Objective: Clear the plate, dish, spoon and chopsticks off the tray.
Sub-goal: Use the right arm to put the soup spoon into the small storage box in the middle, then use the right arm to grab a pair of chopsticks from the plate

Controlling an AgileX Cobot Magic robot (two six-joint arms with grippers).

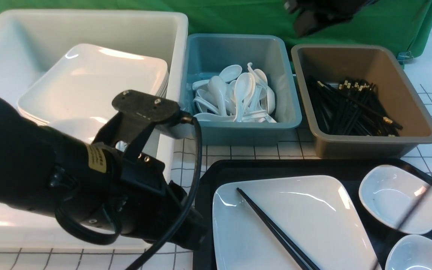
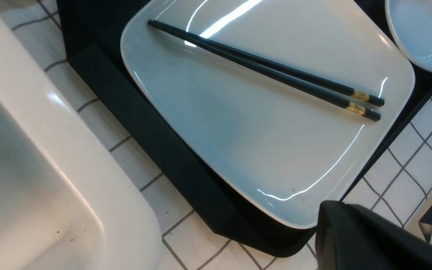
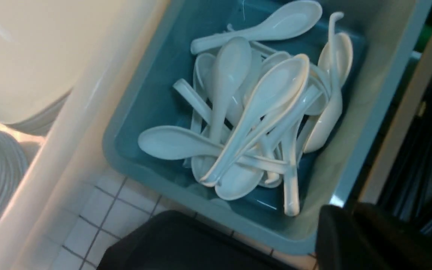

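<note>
The large white plate lies on the black tray with the black chopsticks resting across it. Two small white dishes sit on the tray to the plate's right. No spoon shows on the tray. My left gripper hovers well above the tray's left edge; its wrist view shows the plate, the chopsticks, the tray and only one dark finger. My right gripper is high at the back above the bins, with one finger in its view.
A big white bin holds stacked white plates at the left. A blue bin holds several white spoons. A brown bin holds several black chopsticks. White gridded tabletop lies between the bins and tray.
</note>
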